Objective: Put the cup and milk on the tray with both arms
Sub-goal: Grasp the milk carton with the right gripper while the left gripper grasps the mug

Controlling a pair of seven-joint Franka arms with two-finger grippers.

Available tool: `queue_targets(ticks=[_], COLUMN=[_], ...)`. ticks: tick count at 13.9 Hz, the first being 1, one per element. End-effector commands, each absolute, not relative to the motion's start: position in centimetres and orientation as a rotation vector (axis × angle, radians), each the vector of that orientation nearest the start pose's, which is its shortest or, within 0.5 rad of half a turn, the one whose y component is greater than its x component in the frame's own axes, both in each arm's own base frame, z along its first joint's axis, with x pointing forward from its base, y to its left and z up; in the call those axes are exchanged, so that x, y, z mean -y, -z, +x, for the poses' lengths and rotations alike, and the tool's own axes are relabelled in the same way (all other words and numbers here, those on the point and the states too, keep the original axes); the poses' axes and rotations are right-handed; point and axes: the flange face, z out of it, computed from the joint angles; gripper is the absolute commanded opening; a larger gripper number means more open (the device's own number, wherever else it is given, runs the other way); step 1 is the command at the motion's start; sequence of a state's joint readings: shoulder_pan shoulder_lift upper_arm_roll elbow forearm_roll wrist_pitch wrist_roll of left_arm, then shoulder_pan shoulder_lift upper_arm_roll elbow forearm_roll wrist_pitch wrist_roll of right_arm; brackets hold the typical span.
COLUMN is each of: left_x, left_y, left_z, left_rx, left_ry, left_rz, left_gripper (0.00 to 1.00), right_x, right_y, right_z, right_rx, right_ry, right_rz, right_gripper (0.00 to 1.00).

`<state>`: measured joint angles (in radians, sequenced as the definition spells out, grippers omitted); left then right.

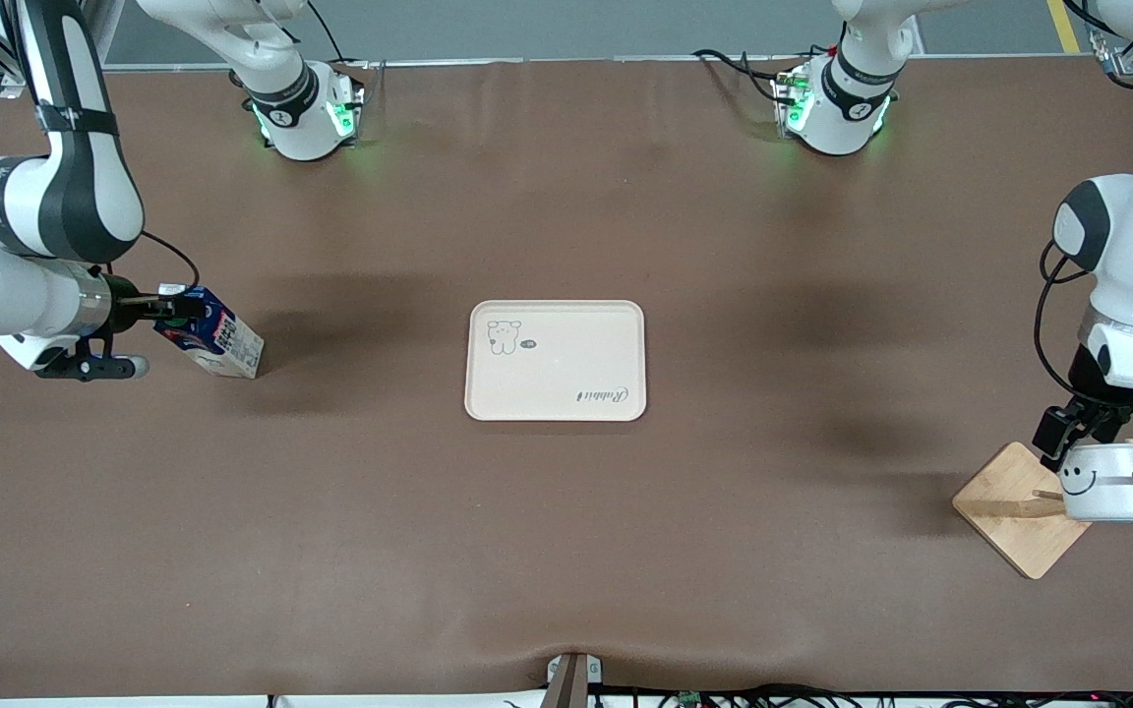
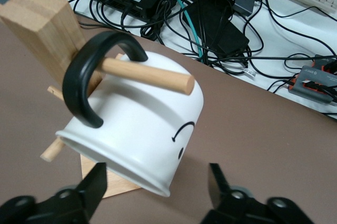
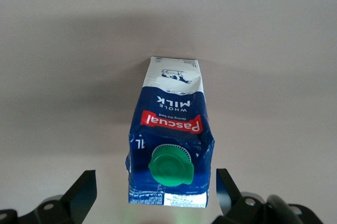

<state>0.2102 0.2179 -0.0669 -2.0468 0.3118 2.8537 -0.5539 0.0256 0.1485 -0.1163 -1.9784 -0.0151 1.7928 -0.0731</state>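
The milk (image 1: 220, 340) stands on the brown table toward the right arm's end, dark blue top with green cap (image 3: 169, 166). My right gripper (image 1: 171, 313) is at the carton's top, open, one finger (image 3: 83, 190) on each side with gaps to the carton (image 3: 171, 124). The cup (image 1: 1103, 482) hangs by its black handle (image 2: 87, 79) on a wooden peg (image 2: 150, 75) toward the left arm's end. My left gripper (image 1: 1068, 438) is open, its fingers (image 2: 96, 186) either side of the cup's rim (image 2: 142, 179), not touching. The cream tray (image 1: 557, 393) lies empty mid-table.
The wooden stand has a square base (image 1: 1014, 526) near the table's edge and an upright post (image 2: 39, 21). Cables and black boxes (image 2: 210, 13) lie off the table past the stand. A camera mount (image 1: 571, 678) sits at the table's front edge.
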Motion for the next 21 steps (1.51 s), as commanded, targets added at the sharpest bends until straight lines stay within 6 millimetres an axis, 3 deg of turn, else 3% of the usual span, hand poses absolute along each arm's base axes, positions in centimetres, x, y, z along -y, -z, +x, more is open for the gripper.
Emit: queue_targets(ticks=[1,3,9,12,18,21], left_x=[-7.7,-7.5,-7.3,-7.0,-5.7,-5.2], left_y=[-40.3,-39.8,-40.1,-40.3,-41.0,-41.5], left_z=[63.1,63.3,63.4,63.4,63.6,63.6], left_rx=[0.599,0.582,0.574,0.568,0.546,0.535], left_ry=[0.951,0.942,0.949,0.954,0.970,0.978], left_rz=[-2.885,-2.890,-2.889,-2.891,-2.901,-2.902], left_gripper=[0.70,0.54,0.33,0.16,0.12,0.06], right_x=[5.2,5.2,5.2,5.2,6.3,6.2], right_y=[-37.4,-37.3,-36.2,-35.5,-35.3,-34.2], right_z=[53.2,53.2,53.1,52.9,52.8,52.4], right_rx=[0.002,0.003,0.006,0.009,0.002,0.004], right_ry=[-0.508,-0.508,-0.482,-0.486,-0.489,-0.483], right_rz=[-3.118,-3.120,-3.126,-3.129,-3.152,-3.152], right_gripper=[1.00,1.00,1.00,1.00,1.00,1.00])
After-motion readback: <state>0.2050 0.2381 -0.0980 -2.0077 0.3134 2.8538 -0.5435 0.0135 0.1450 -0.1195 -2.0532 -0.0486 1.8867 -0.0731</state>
